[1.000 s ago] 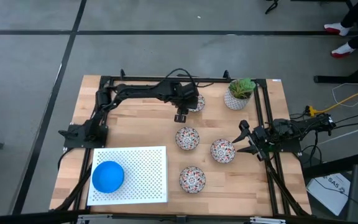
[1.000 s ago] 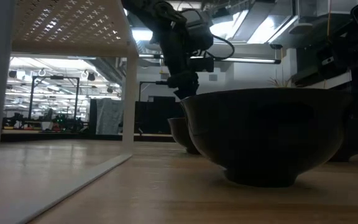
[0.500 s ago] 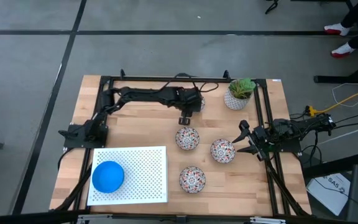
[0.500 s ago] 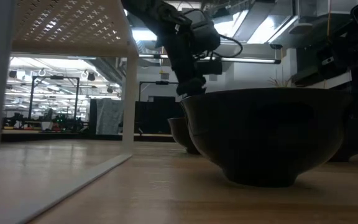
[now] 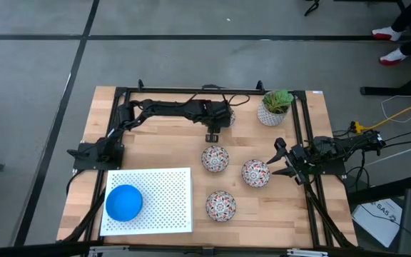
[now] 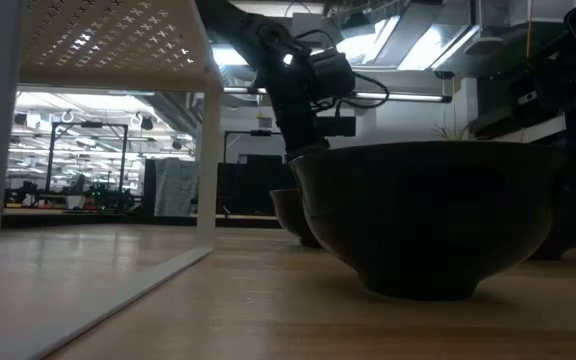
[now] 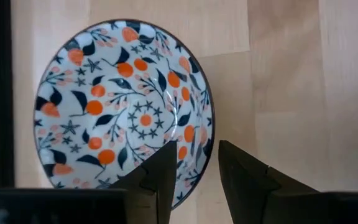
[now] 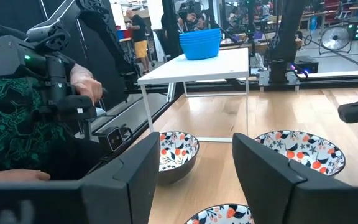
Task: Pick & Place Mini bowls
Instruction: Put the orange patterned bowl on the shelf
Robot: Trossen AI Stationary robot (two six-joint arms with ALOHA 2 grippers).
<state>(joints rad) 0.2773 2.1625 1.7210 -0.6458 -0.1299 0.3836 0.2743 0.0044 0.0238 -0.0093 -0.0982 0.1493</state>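
Straddling floral bowl [image 7: 124, 112] rim: left end effector [image 7: 194, 168].

Bare bench [image 5: 159, 146] lies open between the left arm and the white perforated stand [image 5: 166, 200]; 3 patterned bowls [image 5: 215, 158] crowd the middle-right, narrow gaps between them; the plant pot [image 5: 271, 113] blocks the far right corner; the right tool [image 5: 280, 158] sits just beside 1 bowl [image 5: 255, 172].

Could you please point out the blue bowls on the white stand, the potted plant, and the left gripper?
blue bowls [image 5: 124, 202]: high view, centre of the top bowl.
potted plant [image 5: 277, 101]: high view, on its green leaves.
left gripper [image 7: 194, 163]: left wrist view, between its fingertips.
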